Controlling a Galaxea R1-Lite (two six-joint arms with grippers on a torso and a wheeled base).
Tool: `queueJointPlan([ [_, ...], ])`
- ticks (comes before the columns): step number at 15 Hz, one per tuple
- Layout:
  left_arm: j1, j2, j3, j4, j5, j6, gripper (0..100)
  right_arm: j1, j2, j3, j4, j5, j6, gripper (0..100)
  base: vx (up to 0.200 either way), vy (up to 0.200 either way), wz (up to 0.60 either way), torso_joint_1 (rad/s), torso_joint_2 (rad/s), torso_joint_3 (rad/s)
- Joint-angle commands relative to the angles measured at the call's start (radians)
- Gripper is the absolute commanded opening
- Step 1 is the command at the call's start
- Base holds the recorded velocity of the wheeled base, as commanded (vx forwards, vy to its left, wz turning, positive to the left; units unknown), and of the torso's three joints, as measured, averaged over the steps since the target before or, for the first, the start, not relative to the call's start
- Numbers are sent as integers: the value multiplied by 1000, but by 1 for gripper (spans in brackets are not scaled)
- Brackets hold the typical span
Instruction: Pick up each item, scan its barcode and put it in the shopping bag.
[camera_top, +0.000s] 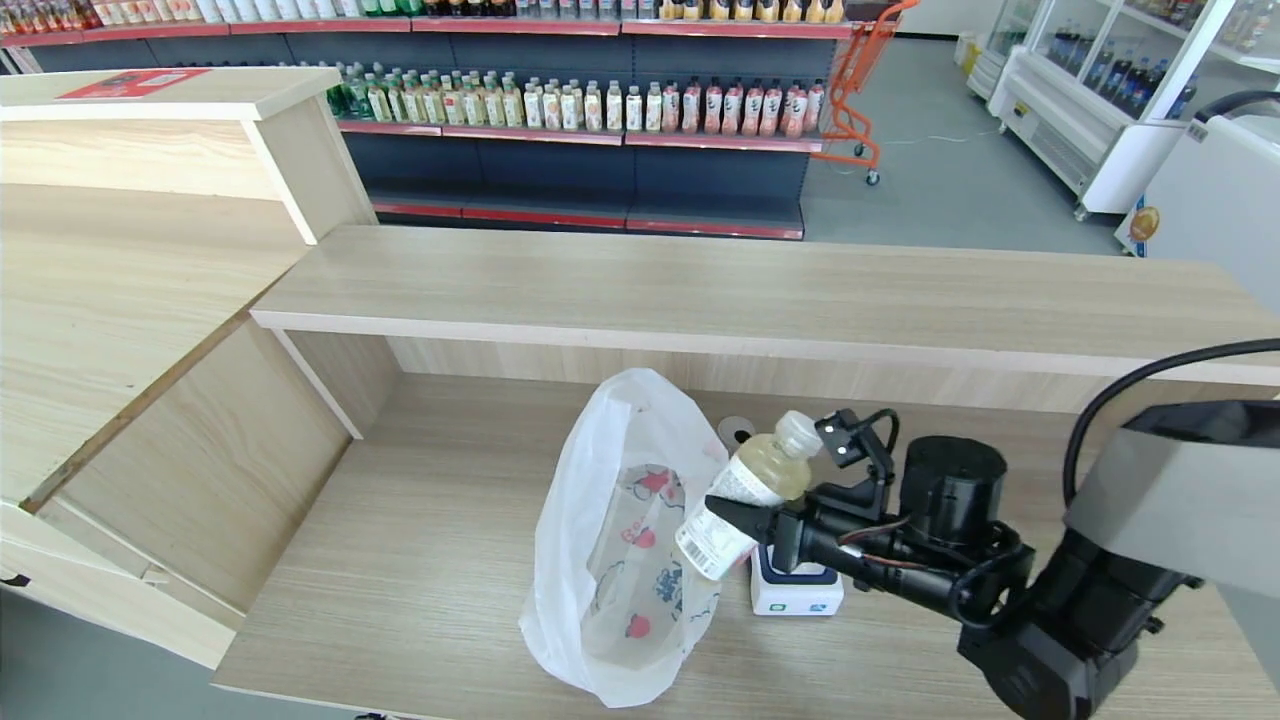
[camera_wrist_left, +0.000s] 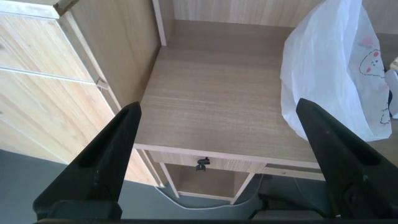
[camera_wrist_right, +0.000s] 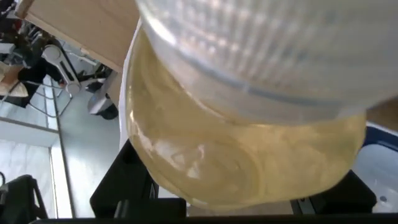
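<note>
Clear plastic bottle (camera_top: 755, 476) beside crinkly white bag (camera_top: 590, 520)

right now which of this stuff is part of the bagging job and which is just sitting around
Part of the job:
bottle, held in the right gripper
shopping bag, standing on the counter
scanner, the white box beside the bag

Just lying about:
small round disc behind the bag
drinks shelves
orange cart
glass-door cooler
</note>
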Motion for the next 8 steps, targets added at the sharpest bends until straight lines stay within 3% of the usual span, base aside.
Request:
queueJointPlan([
  [1, 0, 0, 0, 0, 0, -1, 100, 23, 153, -135, 2, -12, -48, 0, 0, 0, 0, 0, 0, 0],
  [8, 0, 0, 0, 0, 0, -1, 100, 48, 380, -370, 45, -14, -372, 0, 0, 0, 0, 0, 0, 0],
])
